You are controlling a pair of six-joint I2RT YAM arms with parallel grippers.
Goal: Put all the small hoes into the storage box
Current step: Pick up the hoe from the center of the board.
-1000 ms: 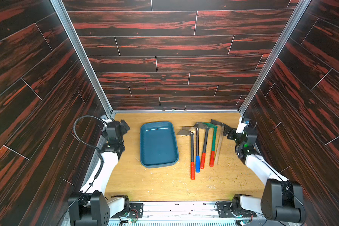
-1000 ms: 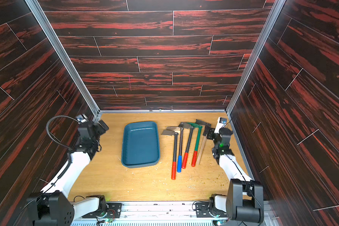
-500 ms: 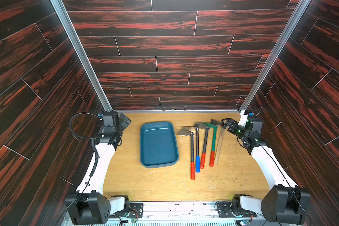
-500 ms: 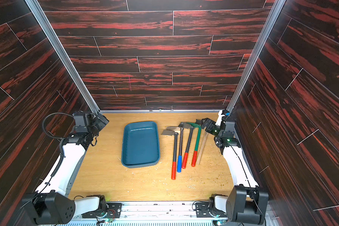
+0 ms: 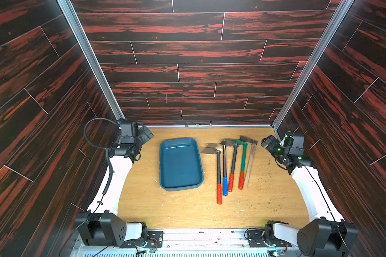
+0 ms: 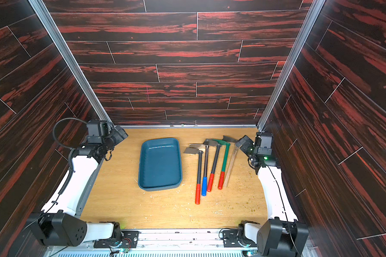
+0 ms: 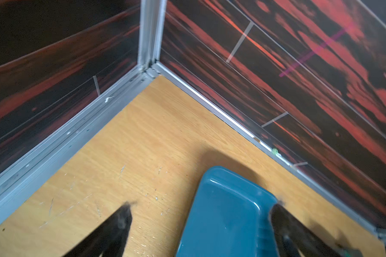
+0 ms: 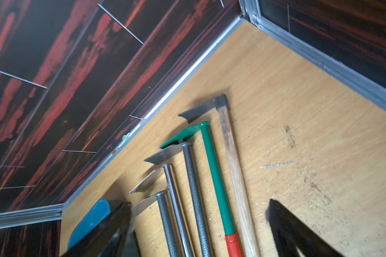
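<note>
hoe handles (image 8: pixel 215 180) cropped, storage box (image 8: pixel 90 219) (mostly hidden)

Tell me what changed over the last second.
The left claw rose and reached back toward the far end of the tray; the right claw rose beside the hoe heads. Both are open and took hold of nothing. The tray and the five hoes lie as before.

You get bright, even light from above in both top views: table (image 5: pixel 187 211) well lit, walls (image 5: pixel 187 55) dark w/ red sheen. White glare strip on storage box (image 5: pixel 180 165) far end. Shadows soft, short. Wrist cams: fingers (image 7: pixel 120 224) out of focus, wall texture smeared, floor rail (image 7: pixel 210 106) glints white.
</note>
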